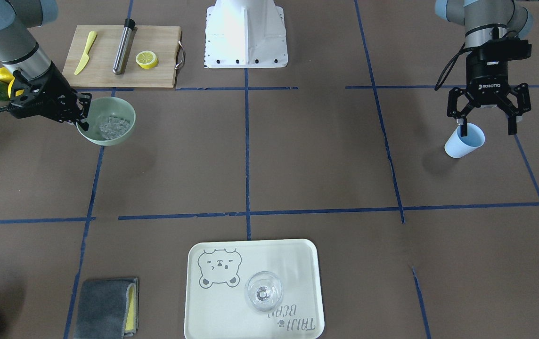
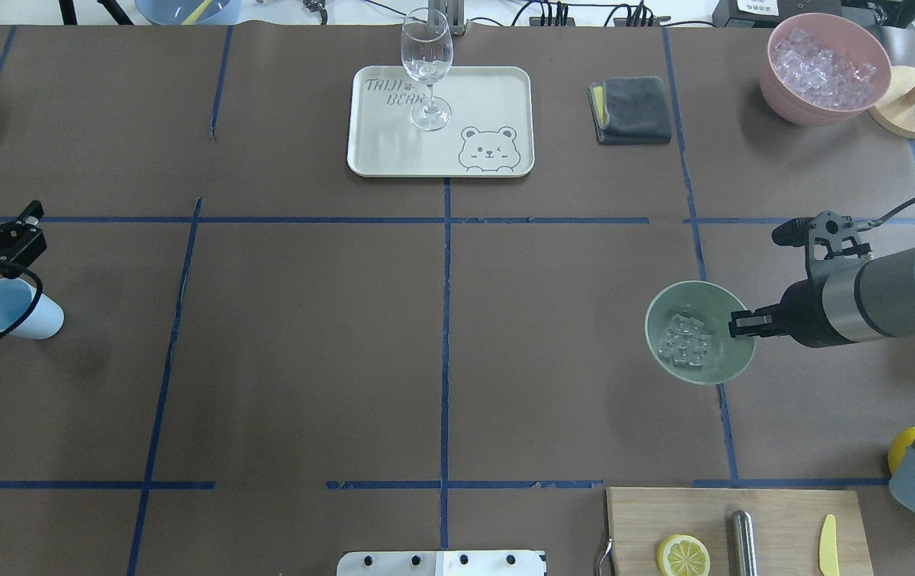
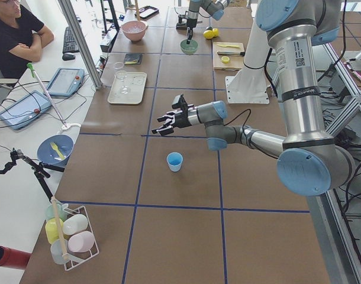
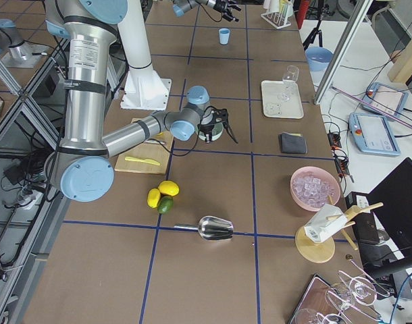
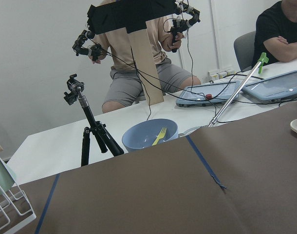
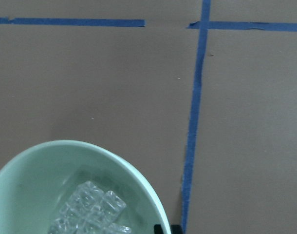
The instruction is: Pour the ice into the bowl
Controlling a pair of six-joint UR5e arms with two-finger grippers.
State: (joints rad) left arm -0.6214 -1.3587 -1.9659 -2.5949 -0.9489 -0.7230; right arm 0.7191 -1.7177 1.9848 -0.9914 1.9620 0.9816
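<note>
Seen from over the robot's shoulders, the bowl [image 2: 705, 298] is held at about 4 o'clock above the bench [image 2: 457, 360], nearest the base. The ice [image 2: 685, 340] is already heaped loose on its floor, so the pour looks done. Treat the bowl as stiff and light but smooth-walled. The cubes are slick and will slide to the low side and shift the weight if you tip it. The rim is the only thin edge to pinch, and a one-sided pinch lets the bowl swing, so move it gently. Your right gripper [image 2: 744, 323] has it there: the jaws are closed on the rim at the bowl's 3 o'clock, and they point nearly straight down. The base is clear of the bench. A little farther out, at 9 o'clock, your left gripper [image 1: 486, 127] hovers above the cup [image 1: 462, 143], jaws spread wide, holding nothing, aimed roughly level toward 12 o'clock. Farthest, at 12 o'clock, a glass [image 2: 427, 72] stands on a tray [image 2: 505, 88].
</note>
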